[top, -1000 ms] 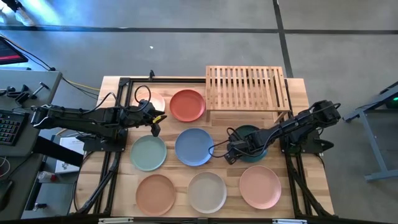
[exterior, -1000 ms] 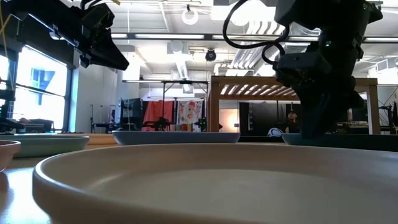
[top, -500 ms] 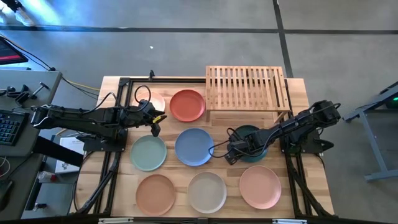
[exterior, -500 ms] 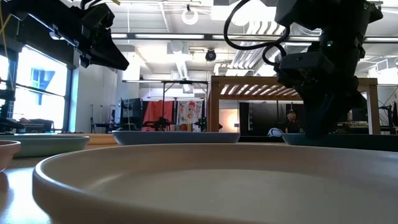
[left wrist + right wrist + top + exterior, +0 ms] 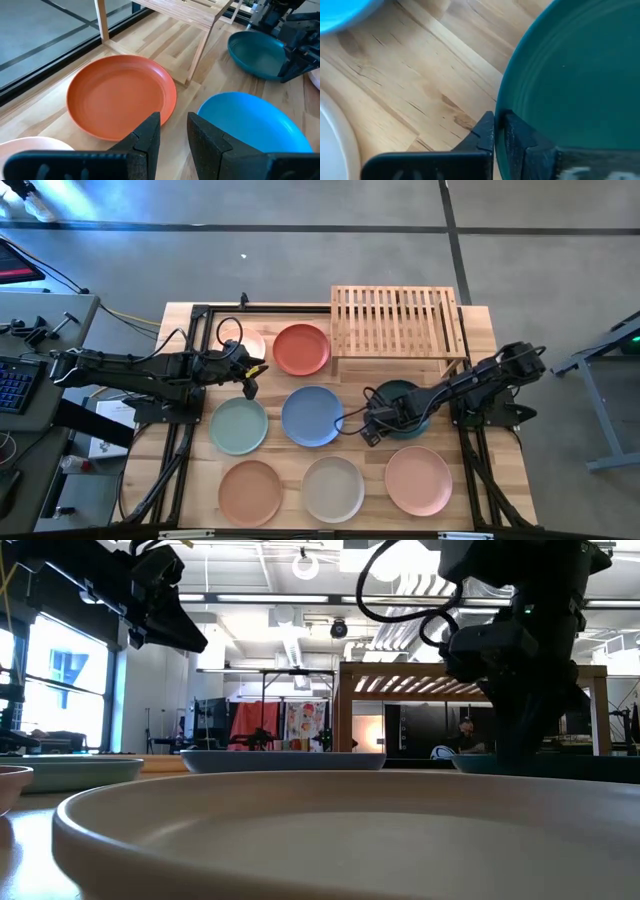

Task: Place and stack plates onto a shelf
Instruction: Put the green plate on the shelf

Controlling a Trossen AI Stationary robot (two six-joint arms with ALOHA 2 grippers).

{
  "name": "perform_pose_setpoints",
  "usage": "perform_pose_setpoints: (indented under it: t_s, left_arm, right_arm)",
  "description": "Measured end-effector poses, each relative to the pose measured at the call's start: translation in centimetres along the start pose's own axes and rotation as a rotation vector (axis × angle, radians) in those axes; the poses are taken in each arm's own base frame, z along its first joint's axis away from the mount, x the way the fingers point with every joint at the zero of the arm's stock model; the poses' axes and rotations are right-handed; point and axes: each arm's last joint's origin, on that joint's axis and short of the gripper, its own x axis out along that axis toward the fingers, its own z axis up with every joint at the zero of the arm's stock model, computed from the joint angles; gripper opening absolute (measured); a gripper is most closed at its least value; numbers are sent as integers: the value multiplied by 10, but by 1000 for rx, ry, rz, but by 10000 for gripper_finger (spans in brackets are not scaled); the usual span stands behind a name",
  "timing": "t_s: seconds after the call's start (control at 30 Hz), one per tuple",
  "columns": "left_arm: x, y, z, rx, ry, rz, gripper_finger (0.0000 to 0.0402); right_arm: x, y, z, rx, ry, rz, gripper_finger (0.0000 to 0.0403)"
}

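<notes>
Eight plates lie flat on the plank table: cream (image 5: 243, 340), red-orange (image 5: 301, 349), pale green (image 5: 238, 426), blue (image 5: 311, 416), dark teal (image 5: 408, 402), terracotta (image 5: 250, 492), beige (image 5: 333, 489) and pink (image 5: 418, 479). The slatted shelf (image 5: 398, 320) stands at the far right with nothing on it. My right gripper (image 5: 370, 430) is shut on the dark teal plate's rim. My left gripper (image 5: 248, 385) hangs above the table between the cream and pale green plates, slightly open and empty (image 5: 173, 127). My right gripper pinches the dark teal plate's rim (image 5: 499, 107) on the side toward the blue plate. One finger (image 5: 522, 142) is over the inside of the plate and the other (image 5: 484, 134) is outside it. The fingers slant down from the table's right. The plate (image 5: 560, 765) looks level on the table.
The blue plate (image 5: 340, 10) and the beige plate (image 5: 332, 135) lie close to my right gripper. The shelf's leg (image 5: 197, 55) stands between the red-orange plate (image 5: 120, 95) and the dark teal plate (image 5: 260, 52). Black arm frames run along both table sides.
My right gripper has shifted a little toward the table's near edge at the dark teal plate's rim. The plate stays on the table.
</notes>
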Motion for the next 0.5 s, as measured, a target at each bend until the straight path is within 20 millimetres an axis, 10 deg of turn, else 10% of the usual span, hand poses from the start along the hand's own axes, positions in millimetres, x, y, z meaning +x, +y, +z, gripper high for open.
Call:
perform_pose_setpoints:
  t_s: [0.5]
  left_arm:
    - [0, 0, 0, 1, 0, 0, 87]
  right_arm:
    - [-48, 28, 3, -94, -15, -94, 1]
